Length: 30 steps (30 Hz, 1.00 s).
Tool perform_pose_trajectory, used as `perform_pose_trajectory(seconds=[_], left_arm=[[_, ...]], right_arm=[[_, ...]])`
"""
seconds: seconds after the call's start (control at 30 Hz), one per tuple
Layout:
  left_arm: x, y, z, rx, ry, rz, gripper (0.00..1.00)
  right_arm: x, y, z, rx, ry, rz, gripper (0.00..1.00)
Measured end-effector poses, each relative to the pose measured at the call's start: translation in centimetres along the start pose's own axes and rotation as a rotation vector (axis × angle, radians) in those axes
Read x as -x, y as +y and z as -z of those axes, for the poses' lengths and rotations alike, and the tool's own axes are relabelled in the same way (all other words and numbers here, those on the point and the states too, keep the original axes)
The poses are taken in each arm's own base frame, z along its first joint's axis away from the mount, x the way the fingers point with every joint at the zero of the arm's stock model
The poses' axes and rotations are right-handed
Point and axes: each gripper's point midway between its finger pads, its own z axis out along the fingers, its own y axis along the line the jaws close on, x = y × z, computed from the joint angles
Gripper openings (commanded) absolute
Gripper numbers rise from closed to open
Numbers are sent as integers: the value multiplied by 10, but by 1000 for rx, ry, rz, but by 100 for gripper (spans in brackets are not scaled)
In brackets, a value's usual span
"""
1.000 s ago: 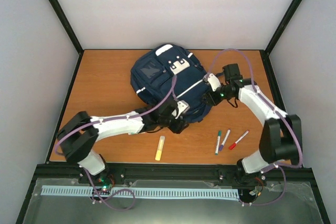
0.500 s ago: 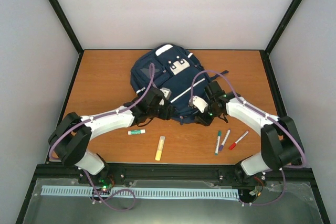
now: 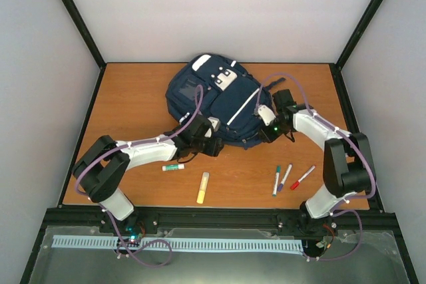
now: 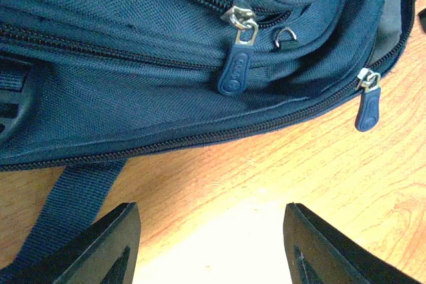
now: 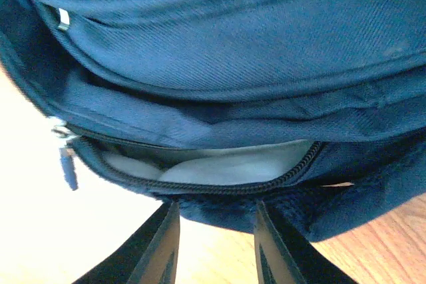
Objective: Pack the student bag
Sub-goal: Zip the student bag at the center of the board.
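Top external shows markers, highlighter near student bag.

The student bag lies flat on the far half of the wooden table, near its middle and turned at a slant, front side up. It is navy fabric with white patches and a thin white stripe. At its near right edge a zip gapes partly open, showing pale lining. Two blue zipper pulls hang along its near left side, above a dark strap resting on the wood.
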Motion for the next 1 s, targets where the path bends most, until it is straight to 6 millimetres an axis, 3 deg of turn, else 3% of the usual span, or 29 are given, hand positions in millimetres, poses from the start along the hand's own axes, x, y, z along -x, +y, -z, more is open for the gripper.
perform_pose_trajectory(seconds=[0.07, 0.27, 0.4, 0.6, 1.0], left_arm=[[0, -1, 1, -7, -5, -1, 62], [7, -5, 9, -21, -37, -7, 62], [8, -5, 11, -25, -48, -8, 62], [0, -1, 9, -18, -39, -1, 62], [-3, 0, 11, -21, -45, 7, 62]], right_arm=[[5, 0, 11, -7, -34, 3, 36], [19, 35, 34, 36, -114, 86, 39], [6, 55, 18, 94, -59, 104, 46], [-3, 70, -1, 127, 8, 115, 46], [6, 57, -31, 64, 64, 63, 34]])
